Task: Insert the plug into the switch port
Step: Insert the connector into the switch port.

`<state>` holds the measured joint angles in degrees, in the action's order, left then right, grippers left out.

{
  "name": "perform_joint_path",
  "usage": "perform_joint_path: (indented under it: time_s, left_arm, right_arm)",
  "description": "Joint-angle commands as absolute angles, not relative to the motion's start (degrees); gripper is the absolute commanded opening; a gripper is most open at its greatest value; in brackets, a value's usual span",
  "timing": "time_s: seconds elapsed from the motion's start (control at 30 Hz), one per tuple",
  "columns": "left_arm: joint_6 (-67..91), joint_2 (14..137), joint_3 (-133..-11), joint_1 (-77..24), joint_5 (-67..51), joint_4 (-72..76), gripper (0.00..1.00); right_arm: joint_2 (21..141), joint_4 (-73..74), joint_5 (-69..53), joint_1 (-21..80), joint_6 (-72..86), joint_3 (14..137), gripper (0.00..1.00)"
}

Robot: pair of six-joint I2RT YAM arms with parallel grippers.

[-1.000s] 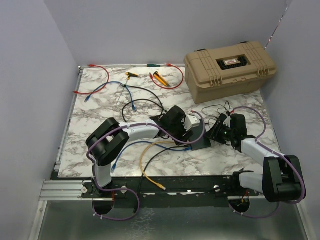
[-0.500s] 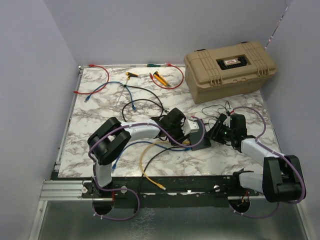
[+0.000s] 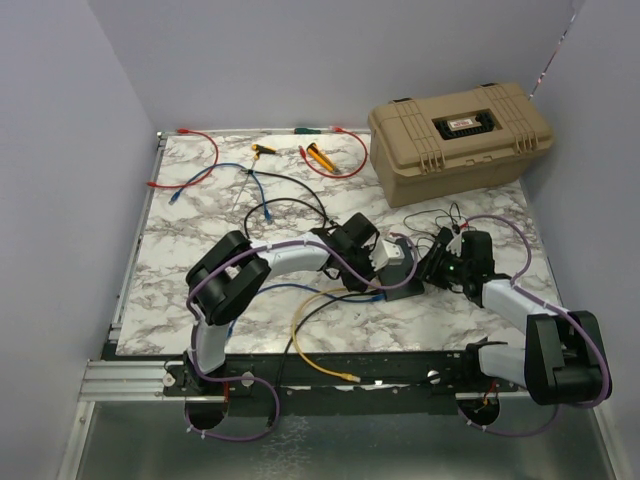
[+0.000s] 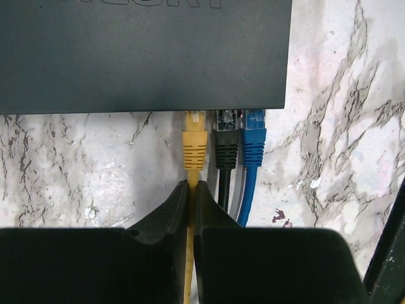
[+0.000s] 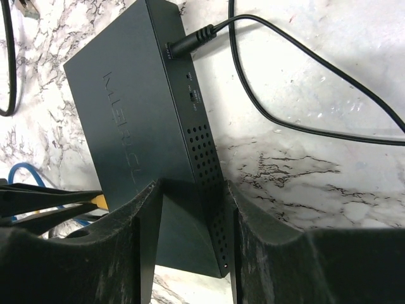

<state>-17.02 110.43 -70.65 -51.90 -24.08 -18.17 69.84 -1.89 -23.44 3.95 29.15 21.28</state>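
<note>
The switch [image 4: 139, 54] is a flat dark-grey box, and its port edge faces my left gripper [image 4: 192, 187]. That gripper is shut on the yellow cable just behind the yellow plug [image 4: 194, 136]. The plug's tip meets the switch's edge, next to a black plug [image 4: 226, 144] and a blue plug [image 4: 253, 144]; how deep it sits is hidden. My right gripper [image 5: 193, 190] is shut on the switch [image 5: 145, 107] across one end, with one finger on each side. From above, the left gripper [image 3: 385, 262] and the right gripper [image 3: 436, 268] flank the switch [image 3: 402, 282].
A black power cord [image 5: 285, 76] runs from the switch's back across the marble table [image 3: 190, 230]. The yellow cable [image 3: 312, 340] loops toward the near edge. A big tan case [image 3: 458, 130] stands at the back right. Red, blue and black cables [image 3: 250, 185] lie at the back left.
My left gripper has closed on the yellow cable and moved right, up to the switch. The yellow cable's loop shifted right with it. The right gripper stayed put.
</note>
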Motion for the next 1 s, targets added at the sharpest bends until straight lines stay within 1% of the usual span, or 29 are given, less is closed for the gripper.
perform_joint_path:
  time_s: [0.0, 0.17, 0.27, 0.4, 0.47, 0.53, 0.6, 0.73, 0.8, 0.87, 0.97]
  left_arm:
    - [-13.3, 113.3, -75.1, -53.6, -28.5, -11.6, 0.05]
    - [-12.5, 114.3, -77.5, -53.6, -26.8, -9.9, 0.05]
    - [-13.2, 115.1, -78.3, -53.5, -25.9, -9.9, 0.05]
    - [-13.5, 114.9, -77.5, -53.5, -24.1, -9.9, 0.09]
    - [-13.3, 113.7, -76.4, -53.4, -22.0, -9.9, 0.13]
    - [-12.7, 111.6, -74.8, -53.3, -18.9, -9.9, 0.21]
    - [-12.4, 109.2, -73.0, -53.2, -16.0, -9.9, 0.24]
    - [-11.2, 104.8, -70.4, -52.8, -9.8, -9.9, 0.27]
    - [-9.7, 102.9, -69.4, -52.8, -6.2, -9.9, 0.31]
    - [-8.1, 101.4, -68.5, -52.6, -1.4, -9.9, 0.35]
    - [-4.9, 99.0, -67.3, -52.1, 5.5, -9.8, 0.39]
  right_arm:
    - [69.9, 0.5, -30.5, 4.8, 31.2, 18.2, 0.42]
    - [67.7, 0.9, -28.4, 4.8, 31.2, 17.6, 0.41]
    - [65.7, 2.5, -24.1, 4.8, 31.1, 17.9, 0.41]
    - [62.4, 5.3, -17.7, 4.8, 30.9, 18.8, 0.43]
    - [60.3, 6.2, -15.1, 4.8, 30.7, 19.3, 0.46]
    - [58.8, 7.3, -12.3, 4.8, 30.1, 20.1, 0.49]
    - [57.3, 8.0, -9.6, 4.8, 29.6, 20.6, 0.53]
    - [55.8, 7.5, -7.4, 4.8, 30.0, 21.3, 0.61]
    - [55.3, 6.9, -7.0, 4.8, 30.1, 21.6, 0.66]
    - [54.7, 6.6, -6.4, 4.8, 30.0, 21.8, 0.72]
    - [53.5, 6.1, -5.1, 4.8, 29.7, 21.7, 0.81]
